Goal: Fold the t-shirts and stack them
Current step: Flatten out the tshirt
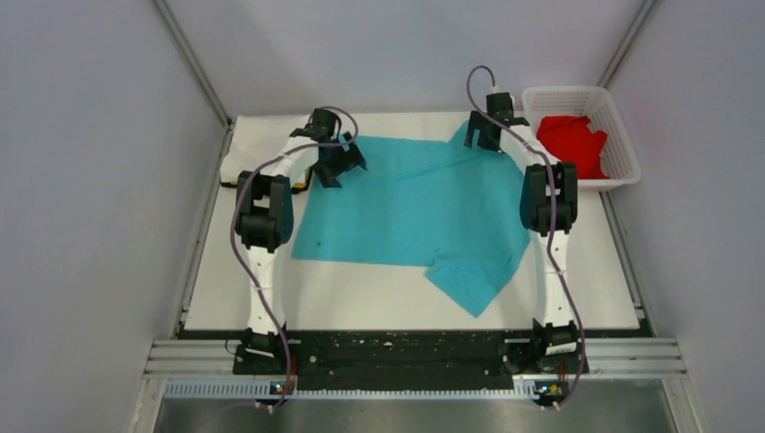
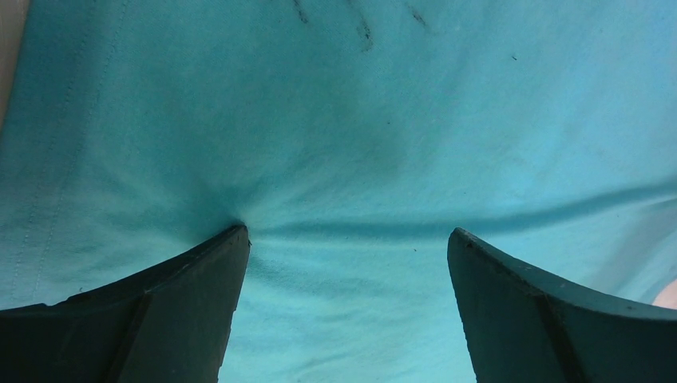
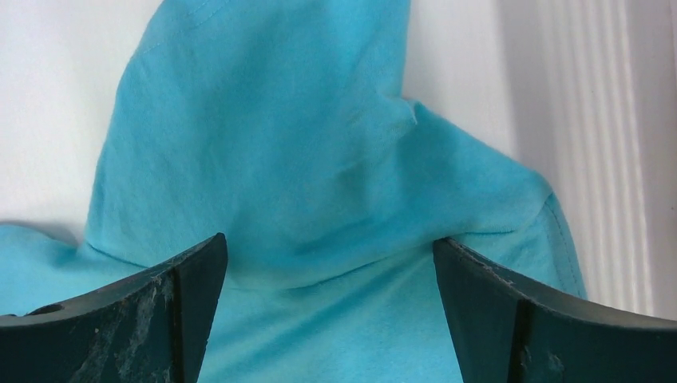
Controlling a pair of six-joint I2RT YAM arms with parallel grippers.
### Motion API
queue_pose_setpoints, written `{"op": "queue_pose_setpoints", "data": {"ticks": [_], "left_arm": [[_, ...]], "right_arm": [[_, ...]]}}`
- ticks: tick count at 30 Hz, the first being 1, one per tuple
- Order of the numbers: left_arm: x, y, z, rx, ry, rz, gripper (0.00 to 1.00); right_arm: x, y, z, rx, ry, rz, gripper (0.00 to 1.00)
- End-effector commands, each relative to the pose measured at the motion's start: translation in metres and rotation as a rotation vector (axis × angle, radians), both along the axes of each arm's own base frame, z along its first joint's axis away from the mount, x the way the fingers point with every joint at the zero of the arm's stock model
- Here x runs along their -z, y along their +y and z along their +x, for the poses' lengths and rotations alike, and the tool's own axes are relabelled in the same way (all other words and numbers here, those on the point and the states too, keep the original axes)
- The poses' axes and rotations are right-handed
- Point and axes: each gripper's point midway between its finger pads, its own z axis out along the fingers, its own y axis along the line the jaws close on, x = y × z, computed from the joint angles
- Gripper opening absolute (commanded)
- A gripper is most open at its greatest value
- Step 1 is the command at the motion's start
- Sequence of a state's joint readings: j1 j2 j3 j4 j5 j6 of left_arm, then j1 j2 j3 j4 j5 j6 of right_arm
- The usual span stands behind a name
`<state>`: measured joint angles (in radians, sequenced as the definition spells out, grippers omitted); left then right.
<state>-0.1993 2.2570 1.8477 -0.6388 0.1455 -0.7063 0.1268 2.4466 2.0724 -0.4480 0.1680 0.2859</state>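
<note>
In the view from above, the turquoise t-shirt (image 1: 415,203) lies spread flat in the middle of the white table (image 1: 361,293), with one sleeve pointing to the lower right of the frame and another to the top. The left gripper (image 1: 338,167) is over the shirt's upper left corner and the right gripper (image 1: 487,135) is over the sleeve at the top. The red t-shirt (image 1: 573,142) lies crumpled in the white basket (image 1: 564,91) at the upper right, which no wrist view shows. At the left edge of the table there is a white cloth with an orange-yellow strip beside it, too small to tell more. The left wrist view shows what the top view cannot: the two dark fingers (image 2: 160,319) stand wide apart with nothing between them, and the tip of the one on the left of the frame presses a small pucker in the turquoise cloth, which fills the frame. The right wrist view shows its fingers (image 3: 120,319) equally wide, just above the sleeve, whose hem runs on the right, with bare table behind.
</note>
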Motion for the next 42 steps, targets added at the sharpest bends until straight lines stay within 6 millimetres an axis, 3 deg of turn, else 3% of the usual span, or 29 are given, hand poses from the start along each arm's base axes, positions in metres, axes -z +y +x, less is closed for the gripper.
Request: {"op": "queue_pose_setpoints", "data": {"ticks": [1,4,6,7,9,11,14,17,21,24,27,33,42], "left_arm": [[-0.034,-0.002,0.009,0.008,-0.071,-0.011,0.99],[-0.067,-0.001,0.003,0.012,-0.130,-0.012,0.99],[-0.083,0.003,-0.011,0.006,-0.149,-0.005,0.99],[-0.091,0.007,-0.020,-0.001,-0.162,0.003,0.99],[-0.100,0.017,-0.045,-0.029,-0.176,0.024,0.99],[-0.104,0.034,-0.077,-0.075,-0.179,0.065,0.99],[-0.091,0.076,-0.134,-0.199,-0.127,0.188,0.99],[-0.066,0.110,-0.192,-0.290,-0.038,0.265,0.99],[-0.042,0.136,-0.233,-0.376,0.002,0.252,0.99],[-0.026,0.148,-0.241,-0.431,0.007,0.237,0.97],[-0.016,0.148,-0.235,-0.451,-0.002,0.193,0.89],[0.001,0.146,-0.234,-0.455,0.070,0.191,0.66],[0.021,0.151,-0.236,-0.434,0.149,0.241,0.55]], "right_arm": [[-0.028,0.002,0.006,-0.103,-0.002,-0.014,0.99],[-0.078,0.009,-0.003,-0.140,-0.063,-0.017,0.99],[-0.109,0.013,-0.021,-0.157,-0.095,-0.038,0.99],[-0.127,0.016,-0.032,-0.163,-0.116,-0.048,0.99],[-0.135,0.021,-0.066,-0.169,-0.101,-0.060,0.99],[-0.155,0.029,-0.104,-0.163,-0.131,-0.040,0.99],[-0.142,0.045,-0.160,-0.172,-0.114,0.008,0.99],[-0.120,0.052,-0.212,-0.166,-0.079,0.047,0.99],[-0.106,0.054,-0.261,-0.154,-0.064,0.108,0.99],[-0.105,0.054,-0.282,-0.169,-0.071,0.133,0.99],[-0.106,0.047,-0.295,-0.159,-0.076,0.127,0.99],[-0.106,0.033,-0.308,-0.132,-0.065,0.080,0.99],[-0.091,0.029,-0.322,-0.121,-0.032,0.088,0.99]]}}
